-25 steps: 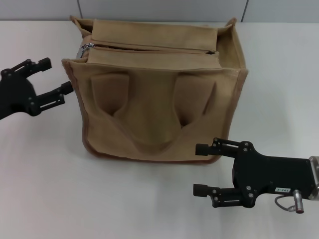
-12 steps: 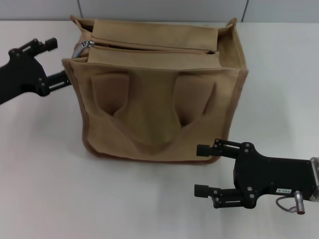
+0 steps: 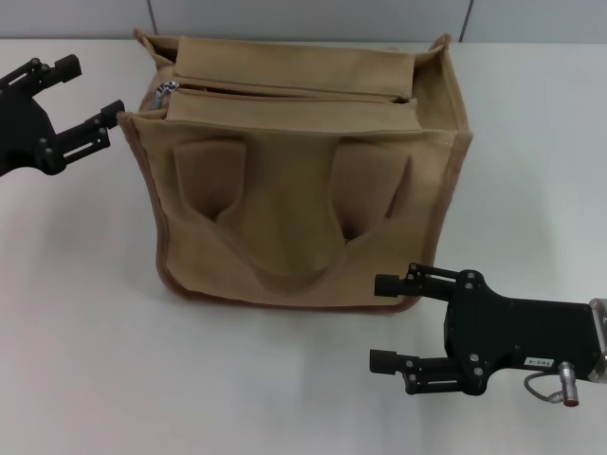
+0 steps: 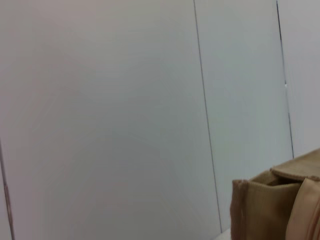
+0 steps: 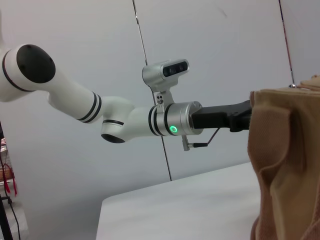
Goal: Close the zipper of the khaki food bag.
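Observation:
The khaki food bag [image 3: 303, 180] stands upright on the white table, its looped handle lying down the front between two pockets. The zipper [image 3: 285, 93] runs across the top panel and gapes open; its silver pull tab [image 3: 167, 91] sits at the left end. My left gripper [image 3: 87, 95] is open and empty, just left of the bag's top left corner, apart from the tab. My right gripper [image 3: 386, 322] is open and empty, low at the bag's front right corner. A bag corner shows in the left wrist view [image 4: 270, 205] and in the right wrist view [image 5: 290, 165].
The white table [image 3: 85, 341] spreads around the bag. A grey panelled wall [image 3: 313, 19] runs behind it. The right wrist view shows my left arm [image 5: 120, 120] reaching behind the bag.
My left gripper has risen from the bag's left side toward its top left corner and shifted slightly. The right gripper and the bag have stayed put.

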Tool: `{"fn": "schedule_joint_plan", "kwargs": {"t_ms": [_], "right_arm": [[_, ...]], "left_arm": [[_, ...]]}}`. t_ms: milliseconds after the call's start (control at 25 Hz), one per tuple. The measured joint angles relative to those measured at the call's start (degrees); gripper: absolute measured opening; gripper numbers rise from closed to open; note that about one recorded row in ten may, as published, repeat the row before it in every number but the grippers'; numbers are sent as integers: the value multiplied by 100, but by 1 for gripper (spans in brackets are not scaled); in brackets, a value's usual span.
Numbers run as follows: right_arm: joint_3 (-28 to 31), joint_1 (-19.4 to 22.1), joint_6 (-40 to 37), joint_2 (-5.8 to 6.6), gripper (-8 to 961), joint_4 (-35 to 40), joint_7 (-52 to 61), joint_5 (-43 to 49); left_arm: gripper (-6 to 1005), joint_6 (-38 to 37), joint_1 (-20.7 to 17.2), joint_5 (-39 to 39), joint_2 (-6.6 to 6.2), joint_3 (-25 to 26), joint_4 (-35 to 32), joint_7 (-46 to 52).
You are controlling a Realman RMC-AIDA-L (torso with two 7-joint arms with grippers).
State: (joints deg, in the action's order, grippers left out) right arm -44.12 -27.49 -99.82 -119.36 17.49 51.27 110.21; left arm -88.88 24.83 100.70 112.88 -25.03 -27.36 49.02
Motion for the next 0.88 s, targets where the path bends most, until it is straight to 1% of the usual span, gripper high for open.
{"fn": "schedule_joint_plan", "kwargs": {"t_ms": [160,320,520,560,600,640,680,720,800,840,880], "right_arm": [[0,-26,10,0,817,1,-5,0],[-1,-41,12,0,818,8,-5,0],[0,-47,15,0,818,8,7,0],[1,-46,17,0,818,9,8,0],[1,-45,18,1,818,9,8,0],[0,-37,20,1,818,10,8,0],[0,-29,24,3,818,12,9,0],[0,-24,31,5,818,14,9,0],[0,-24,58,9,818,17,9,0],[1,-31,77,10,818,18,9,0],[0,-42,94,10,818,17,9,0]], "left_arm": [[632,-82,1,-3,-4,18,0,-89],[624,-62,68,21,52,-46,0,-204],[566,-55,88,43,52,-109,1,-199],[554,-108,27,48,-43,-116,-24,-92],[555,-139,-1,60,-88,-134,-44,-25],[556,-207,-40,102,-172,-171,-75,114],[558,-207,-40,102,-172,-171,-75,114],[559,-351,-71,240,-331,-248,-116,341],[556,-484,-46,376,-435,-310,-109,469],[555,-533,-18,451,-469,-348,-104,511],[554,-533,-18,451,-469,-348,-104,511]]}}
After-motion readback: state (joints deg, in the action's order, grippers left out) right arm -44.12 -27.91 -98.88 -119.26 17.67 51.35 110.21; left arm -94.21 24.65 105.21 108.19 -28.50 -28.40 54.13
